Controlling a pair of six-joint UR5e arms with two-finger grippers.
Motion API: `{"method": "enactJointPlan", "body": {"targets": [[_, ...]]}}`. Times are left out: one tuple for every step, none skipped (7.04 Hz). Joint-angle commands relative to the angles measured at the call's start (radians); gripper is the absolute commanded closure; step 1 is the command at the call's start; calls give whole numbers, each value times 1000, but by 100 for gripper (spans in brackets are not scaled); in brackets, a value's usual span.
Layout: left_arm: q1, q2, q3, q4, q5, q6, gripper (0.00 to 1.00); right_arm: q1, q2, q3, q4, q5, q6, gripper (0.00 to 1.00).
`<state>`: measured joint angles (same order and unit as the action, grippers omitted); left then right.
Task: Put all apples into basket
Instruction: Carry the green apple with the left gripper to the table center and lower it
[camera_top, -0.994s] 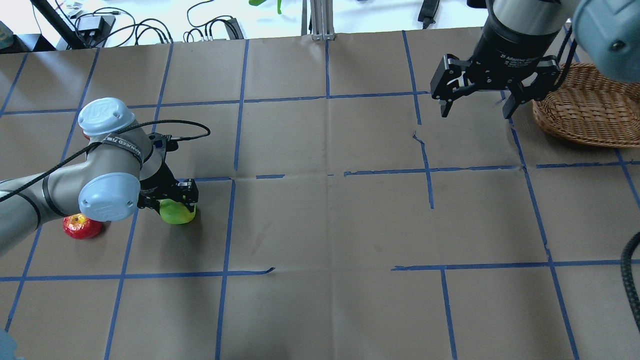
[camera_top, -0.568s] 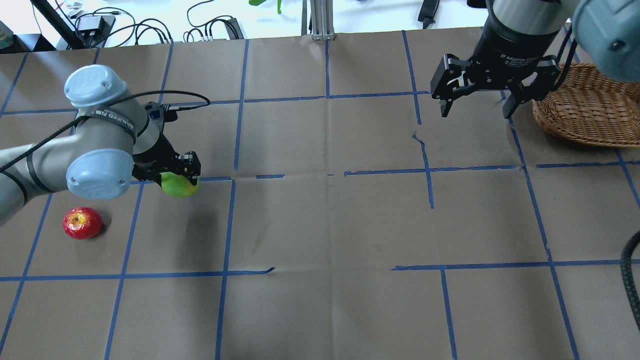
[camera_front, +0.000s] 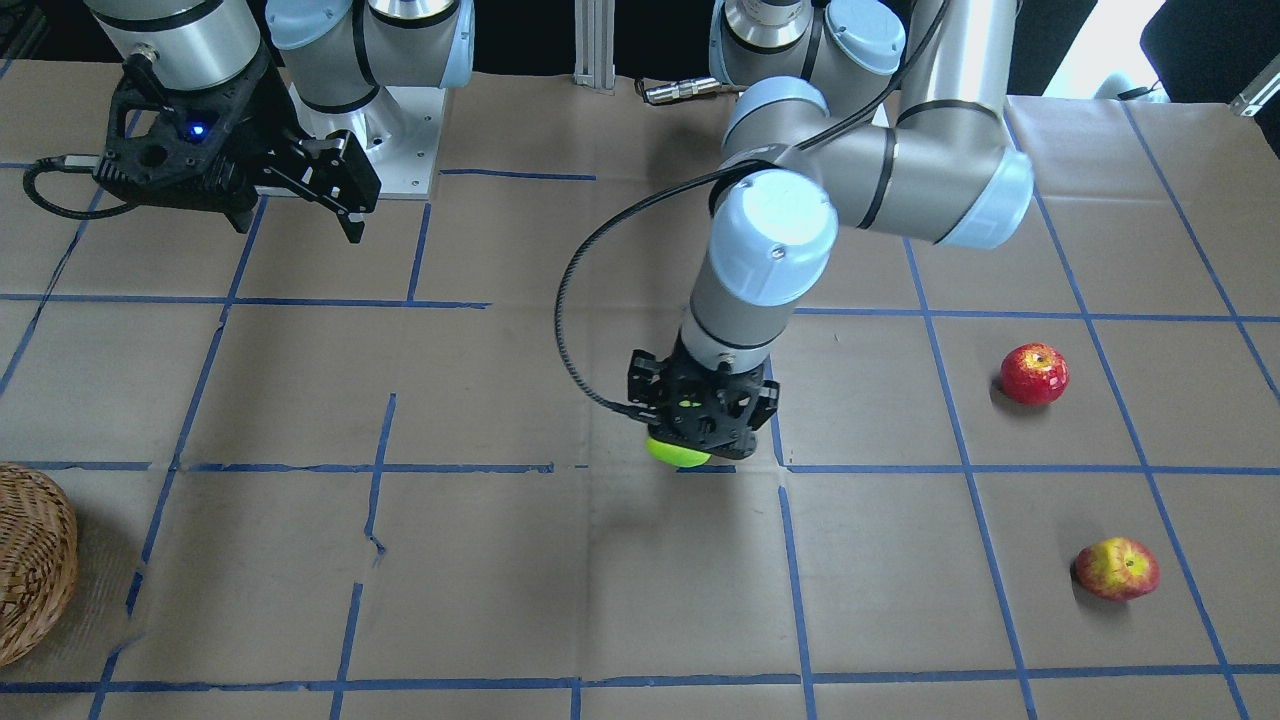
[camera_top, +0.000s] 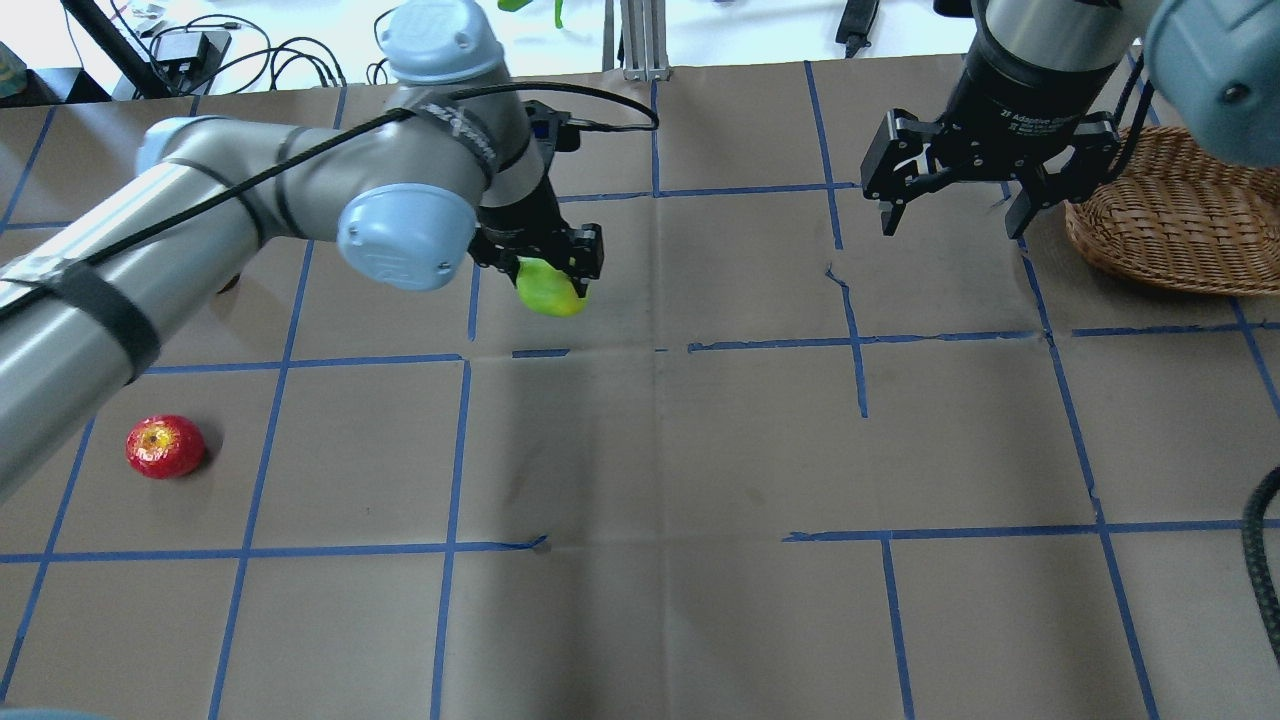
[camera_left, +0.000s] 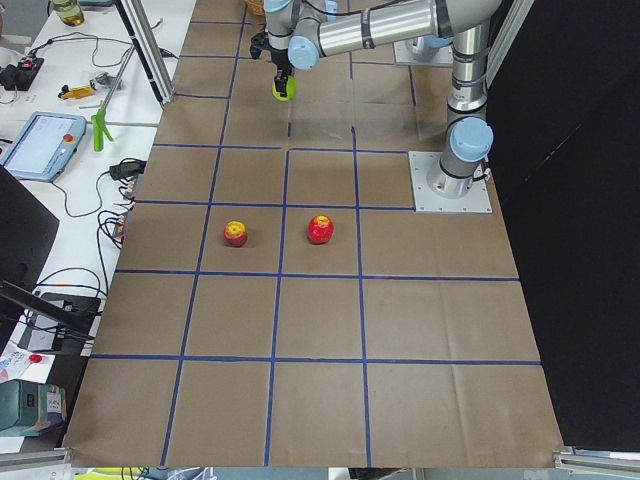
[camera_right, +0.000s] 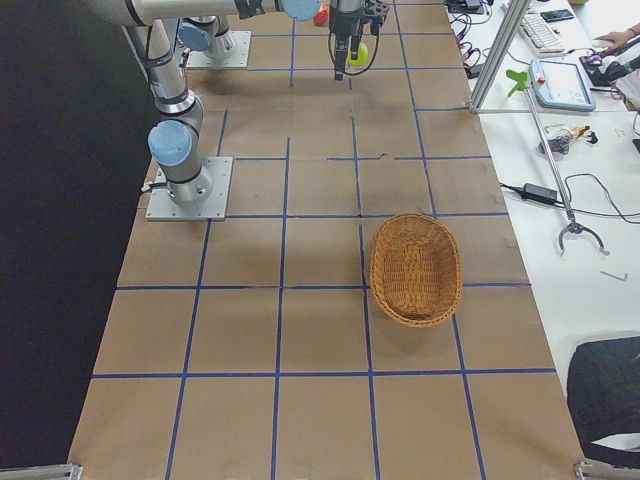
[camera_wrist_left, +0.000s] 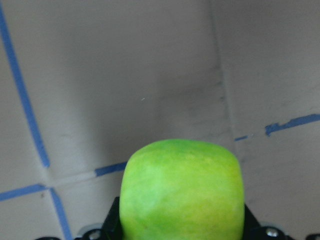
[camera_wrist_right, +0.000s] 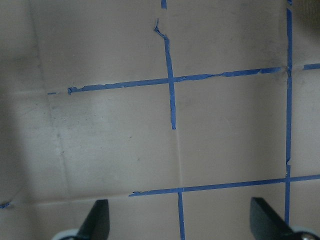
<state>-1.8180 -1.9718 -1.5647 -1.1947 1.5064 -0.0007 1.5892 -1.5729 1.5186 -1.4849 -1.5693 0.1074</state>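
Note:
My left gripper (camera_top: 548, 272) is shut on the lime green apple (camera_top: 551, 290) and holds it above the table, left of centre; the apple fills the lower middle of the left wrist view (camera_wrist_left: 181, 192). The deep red apple (camera_top: 164, 446) lies on the table at the near left. The red and yellow apple (camera_front: 1116, 568) lies beyond it and is hidden behind my left arm in the overhead view. The wicker basket (camera_top: 1180, 215) stands at the far right. My right gripper (camera_top: 950, 215) is open and empty, hovering just left of the basket.
Brown paper with a blue tape grid (camera_top: 660, 345) covers the table. Cables and a metal post (camera_top: 640, 40) lie beyond the far edge. A black hose (camera_top: 1262, 560) enters at the near right.
My left gripper has lifted the green apple off the table and carried it right and away from me, towards the middle. The right arm has not moved.

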Motion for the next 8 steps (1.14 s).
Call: {"method": "enactJointPlan", "body": {"targets": [[-108,-219,170,-25,29,-39,70,0,-1,0,0,0,0,0],[-122,-263,182,-20,76,-53,70,0,-1,0,0,0,0,0],[-123,-271,177,-20,80,-53,70,0,-1,0,0,0,0,0],[-119,-269,172,-23,68,-56,69,0,1,0,0,0,0,0],[-119,-271,175,-22,64,-58,27,0,1,0,0,0,0,0],[-118,-265,189,-22,63,-80,3,0,1,0,0,0,0,0],[-116,-239,201,-23,51,-82,2,0,1,2,0,0,0,0],[-107,-196,215,-25,19,-84,2,0,1,9,-8,0,6,0]]}}
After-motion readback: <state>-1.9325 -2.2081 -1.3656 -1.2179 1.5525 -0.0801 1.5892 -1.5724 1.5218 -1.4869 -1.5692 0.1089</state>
